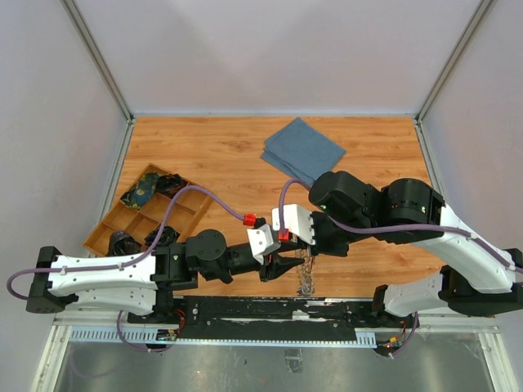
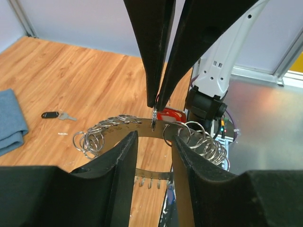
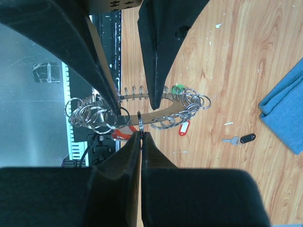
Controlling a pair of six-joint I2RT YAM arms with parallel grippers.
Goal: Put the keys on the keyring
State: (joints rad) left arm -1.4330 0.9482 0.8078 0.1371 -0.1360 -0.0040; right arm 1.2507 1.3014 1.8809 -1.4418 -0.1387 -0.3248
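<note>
Here, right claw (image 3: pixel 141 135) pinches keyring (image 3: pixel 158 115), facing the parted left claw (image 2: pixel 154 137).

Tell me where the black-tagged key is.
In the left wrist view the black-tagged key lies flat on the wooden table, between the folded blue cloth and the keyring.

Left gripper (image 2: pixel 154 138) jaws apart; right gripper (image 3: pixel 141 135) jaws tight together

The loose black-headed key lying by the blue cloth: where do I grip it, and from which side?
Grip the key by its black plastic head, straight down from above, pinching across the head's short width. It lies flat on the wood, so a sideways approach finds little to catch; the head looks thicker than the thin metal blade.
</note>
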